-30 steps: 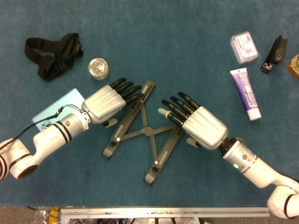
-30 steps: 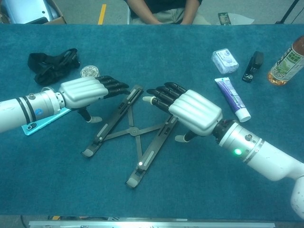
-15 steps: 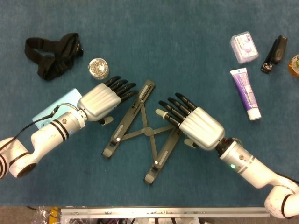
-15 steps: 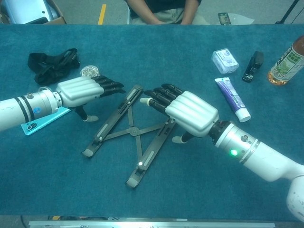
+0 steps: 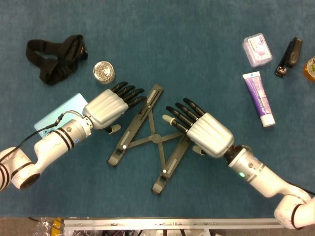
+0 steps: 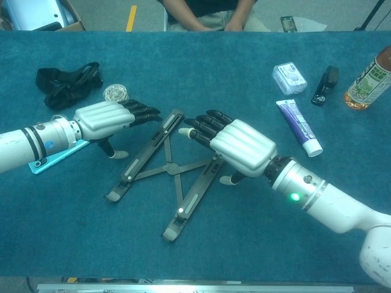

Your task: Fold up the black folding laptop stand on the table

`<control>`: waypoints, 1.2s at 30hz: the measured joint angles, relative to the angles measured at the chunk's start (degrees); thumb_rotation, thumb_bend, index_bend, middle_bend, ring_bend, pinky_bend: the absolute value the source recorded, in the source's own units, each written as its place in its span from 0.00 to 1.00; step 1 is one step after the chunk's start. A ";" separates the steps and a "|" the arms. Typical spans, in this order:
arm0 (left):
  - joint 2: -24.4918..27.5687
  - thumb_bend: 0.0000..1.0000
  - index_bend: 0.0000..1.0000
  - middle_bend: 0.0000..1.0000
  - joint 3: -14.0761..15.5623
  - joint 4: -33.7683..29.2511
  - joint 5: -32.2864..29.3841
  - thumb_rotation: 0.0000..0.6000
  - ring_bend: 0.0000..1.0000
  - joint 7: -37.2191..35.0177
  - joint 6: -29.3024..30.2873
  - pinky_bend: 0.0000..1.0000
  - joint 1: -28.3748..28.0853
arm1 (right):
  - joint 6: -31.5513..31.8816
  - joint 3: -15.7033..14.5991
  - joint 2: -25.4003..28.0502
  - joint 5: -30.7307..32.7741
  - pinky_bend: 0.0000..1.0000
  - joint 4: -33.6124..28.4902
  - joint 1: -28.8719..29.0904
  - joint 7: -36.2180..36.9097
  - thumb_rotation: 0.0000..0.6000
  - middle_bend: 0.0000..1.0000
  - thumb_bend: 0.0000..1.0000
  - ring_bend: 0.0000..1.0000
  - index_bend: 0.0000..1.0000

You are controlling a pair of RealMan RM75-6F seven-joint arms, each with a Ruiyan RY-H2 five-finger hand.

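The black folding laptop stand lies spread open in an X shape on the blue table, its two long bars crossed by thin links. My left hand hovers flat just left of the stand's left bar, fingers apart and stretched toward the bar's upper end, holding nothing. My right hand lies flat over the upper part of the right bar, fingers spread and pointing up-left, holding nothing. That hand hides the bar's top end.
A light blue phone lies under my left forearm. A black strap and a small silver tin sit at the back left. At the right are a purple tube, a clear box, a black stapler and a bottle.
My right hand has shifted left over the stand's right bar. My left hand drew back slightly left off the left bar. The stand has not moved.
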 measured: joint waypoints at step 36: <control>0.22 0.26 0.00 0.00 0.45 -2.86 -1.08 1.00 0.00 0.25 0.02 0.01 0.16 | 0.26 1.96 -6.44 1.18 0.04 5.27 1.68 -1.21 1.00 0.00 0.00 0.00 0.00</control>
